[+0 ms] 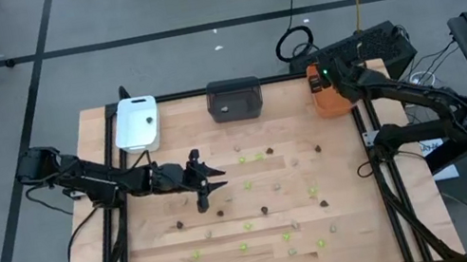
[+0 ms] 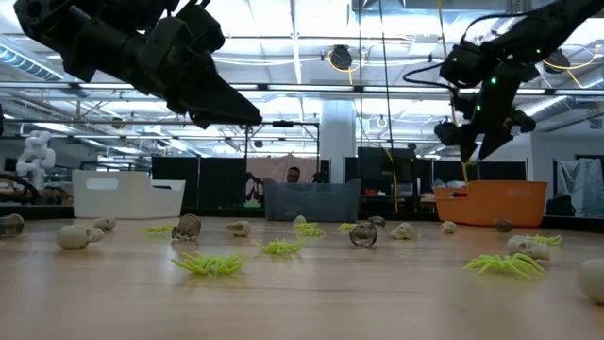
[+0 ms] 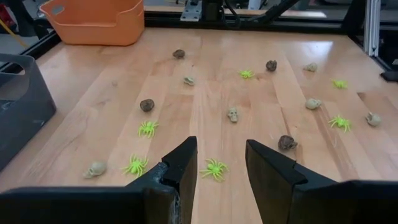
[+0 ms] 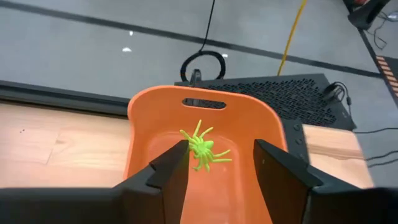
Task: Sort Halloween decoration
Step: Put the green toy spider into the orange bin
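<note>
The Halloween decoration lies scattered on the wooden table: lime green spiders (image 3: pixel 213 169), pale skulls (image 3: pixel 232 114) and dark brown pieces (image 3: pixel 286 142). My left gripper (image 3: pixel 221 155) hangs open above the table's left-middle (image 1: pixel 221 178), tilted down, holding nothing. My right gripper (image 4: pixel 221 155) stands open above the orange tray (image 4: pixel 155 124) at the far right corner (image 1: pixel 321 79). One green spider (image 4: pixel 202 149) is in the air above that tray's floor, at the fingertips.
A white tray (image 1: pixel 137 123) stands at the far left and a dark grey tray (image 1: pixel 236 99) at the far middle. A dark frame (image 1: pixel 378 173) borders the table. Pieces are spread over the table's middle and near half (image 1: pixel 250 226).
</note>
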Motion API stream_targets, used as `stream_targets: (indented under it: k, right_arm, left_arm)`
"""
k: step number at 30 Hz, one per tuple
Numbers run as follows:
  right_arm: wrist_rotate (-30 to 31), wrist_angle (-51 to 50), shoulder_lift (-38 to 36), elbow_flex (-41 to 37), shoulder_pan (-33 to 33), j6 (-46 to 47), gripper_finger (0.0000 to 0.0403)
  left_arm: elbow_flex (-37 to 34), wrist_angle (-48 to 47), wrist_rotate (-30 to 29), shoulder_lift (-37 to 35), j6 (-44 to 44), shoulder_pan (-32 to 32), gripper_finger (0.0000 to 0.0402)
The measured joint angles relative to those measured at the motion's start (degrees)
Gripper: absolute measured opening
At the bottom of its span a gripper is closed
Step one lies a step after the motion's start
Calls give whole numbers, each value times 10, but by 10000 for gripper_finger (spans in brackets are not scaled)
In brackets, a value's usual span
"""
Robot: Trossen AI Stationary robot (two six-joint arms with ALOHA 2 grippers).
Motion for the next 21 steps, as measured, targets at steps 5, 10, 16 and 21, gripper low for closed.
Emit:
stream_targets:
  k: [5,10,16,21]
  right_arm:
    - [-25,-83,0,59,-11,0,165]
    - [-40,-109,6,78,-18,-3,165]
    - [-7,-120,31,78,-13,-12,164]
    - [5,-121,35,78,-10,-10,164]
  left_arm:
    - [0,-30,0,0,-1,0,134]
    - [0,-64,0,0,-4,0,134]
    - [0,-87,0,0,-28,-2,134]
    - [0,-89,0,0,-33,-16,134]
